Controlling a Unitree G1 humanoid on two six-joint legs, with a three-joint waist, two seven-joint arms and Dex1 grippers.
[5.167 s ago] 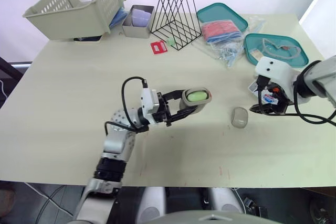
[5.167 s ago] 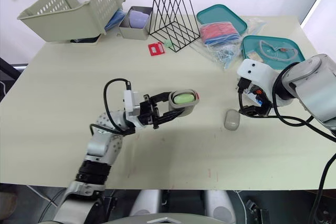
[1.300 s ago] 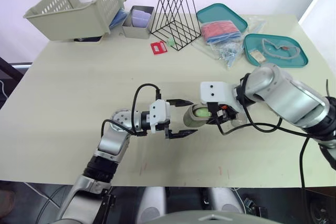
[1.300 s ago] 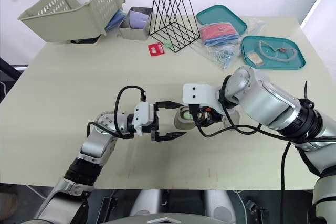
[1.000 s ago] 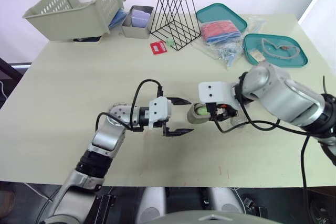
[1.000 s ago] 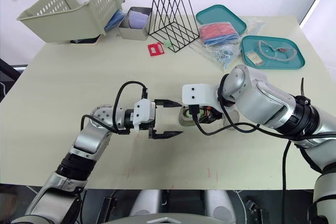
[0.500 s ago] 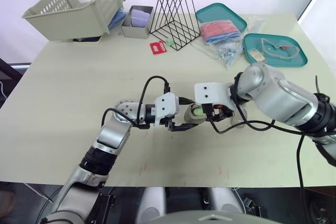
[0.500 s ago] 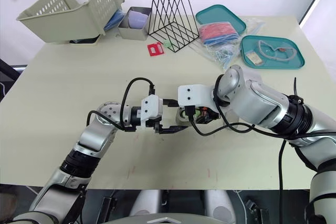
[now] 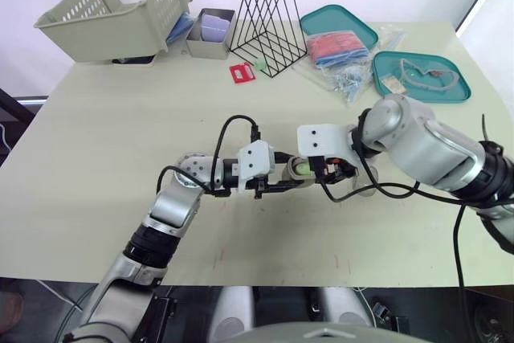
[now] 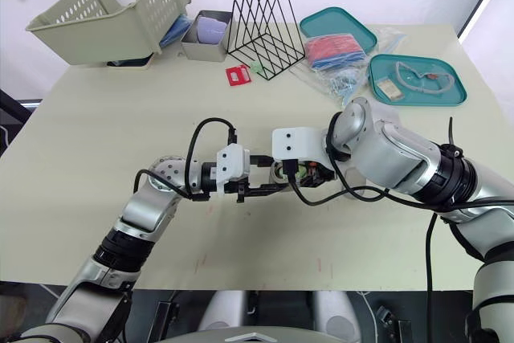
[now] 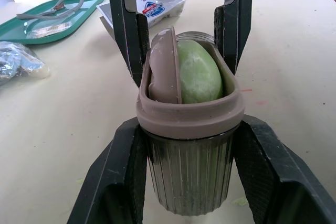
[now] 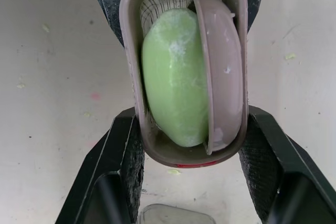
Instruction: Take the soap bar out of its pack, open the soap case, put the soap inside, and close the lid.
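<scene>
Two grippers: met near the middle of the table [image 9: 104, 134], facing each other from opposite ends of one soap case [image 11: 189, 177].
Left gripper [image 11: 189, 124]: clenched on the case, one black finger pressed to each side of the ribbed lower body.
Right gripper [image 12: 191, 115]: also gripping the case, its fingers flat against both sides just below the rim.
Soap case: taupe rim, dark ribbed body, mouth uncovered and turned toward the right gripper. Could not tell whether it touched the table.
Soap [image 12: 173, 72]: pale green bar, out of its wrapper, seated on edge inside the case and standing a little proud of the rim.
Taupe inner piece [image 12: 220, 61]: oval, on edge inside the case, tilted against the soap's side. Could not tell whether it was the lid or an insert.
Soap pack [image 11: 157, 4]: printed wrapper, lay on the table beyond the right gripper.
Grey rounded piece [image 12: 176, 216]: lay on the table close to the right gripper, mostly cut off by the picture's edge.
Far edge of table: beige basket [image 9: 112, 18], grey tub [image 9: 210, 31], black wire rack [image 9: 269, 26], red card [image 9: 242, 72] and two teal trays [image 9: 339, 23] [image 9: 418, 74], all well apart from the grippers.
</scene>
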